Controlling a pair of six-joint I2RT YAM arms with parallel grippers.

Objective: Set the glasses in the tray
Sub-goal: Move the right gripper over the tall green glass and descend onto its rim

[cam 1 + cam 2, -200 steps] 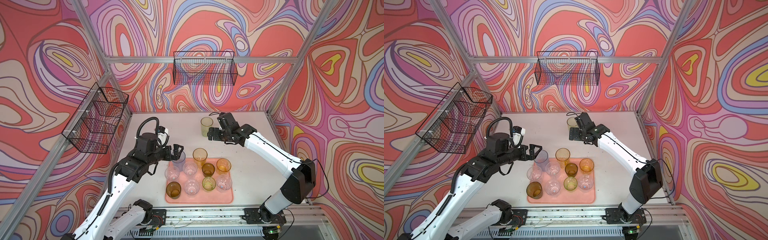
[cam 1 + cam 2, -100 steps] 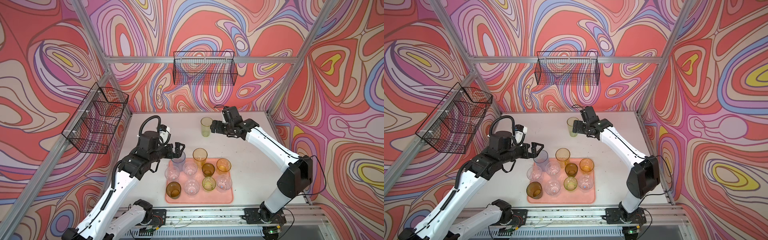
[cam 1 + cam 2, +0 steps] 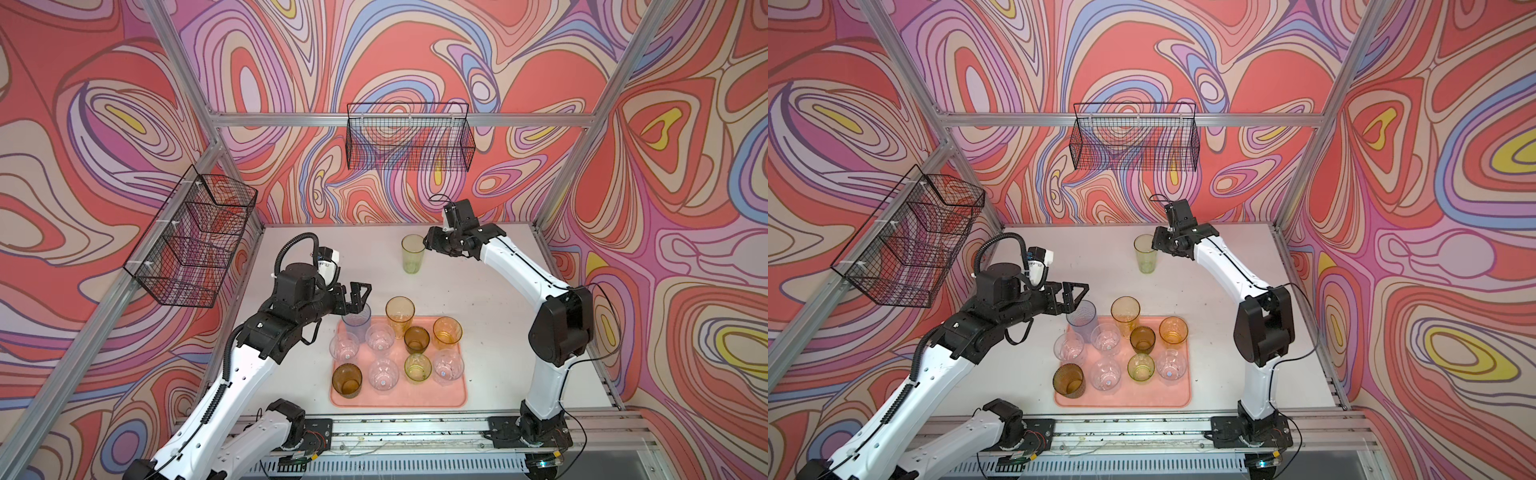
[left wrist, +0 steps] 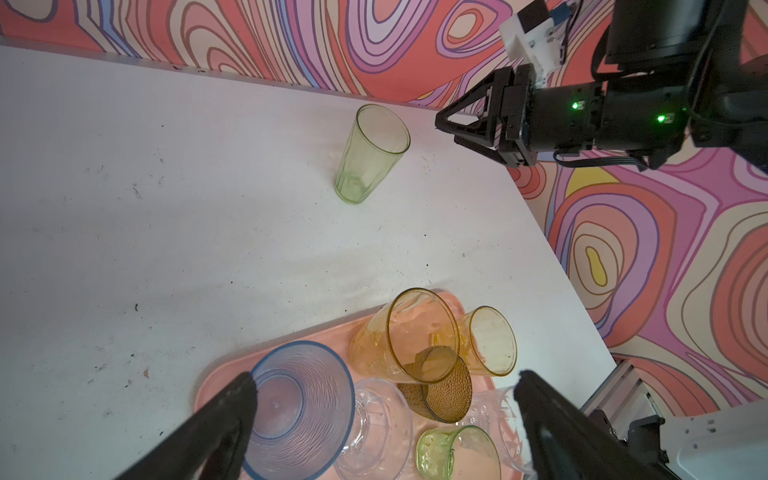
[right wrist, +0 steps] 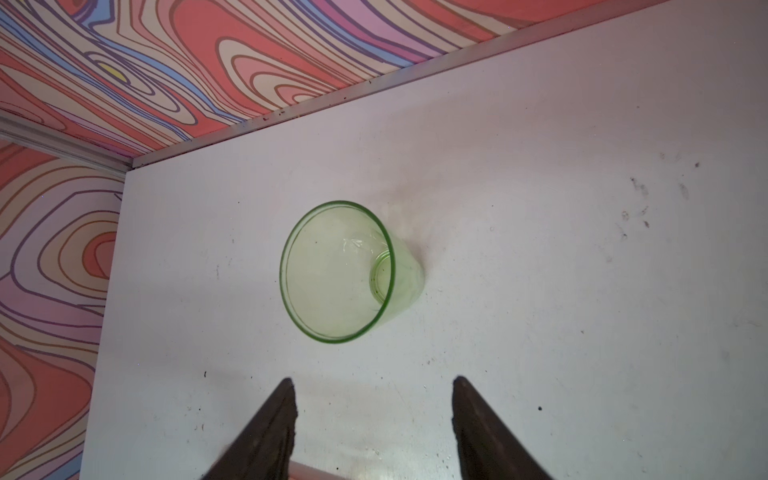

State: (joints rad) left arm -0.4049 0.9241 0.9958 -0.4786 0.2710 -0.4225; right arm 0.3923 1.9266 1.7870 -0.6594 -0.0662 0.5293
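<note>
A tall yellow-green glass (image 3: pixel 413 253) (image 3: pixel 1145 253) (image 4: pixel 370 153) (image 5: pixel 345 270) stands upright on the white table, outside the tray. My right gripper (image 3: pixel 430 241) (image 3: pixel 1158 243) (image 5: pixel 374 384) hovers just right of its rim, open and empty, the glass ahead of the jaws. The salmon-pink tray (image 3: pixel 399 403) (image 3: pixel 1125 403) (image 4: pixel 216 378) holds several glasses, among them a pale blue one (image 3: pixel 357 322) (image 4: pixel 299 407) at its back left corner and a tall yellow one (image 3: pixel 400 316). My left gripper (image 3: pixel 359 297) (image 3: pixel 1077 297) (image 4: pixel 384 380) stands wide open just above the pale blue glass, holding nothing.
Black wire baskets hang on the left wall (image 3: pixel 191 237) and the back wall (image 3: pixel 409 137). An aluminium rail (image 3: pixel 415 428) runs along the table's front edge. Bare table (image 3: pixel 490 291) lies between the yellow-green glass and the tray.
My right gripper has drawn towards the back wall at about the same height, and its jaws have narrowed. The left gripper has barely shifted.
</note>
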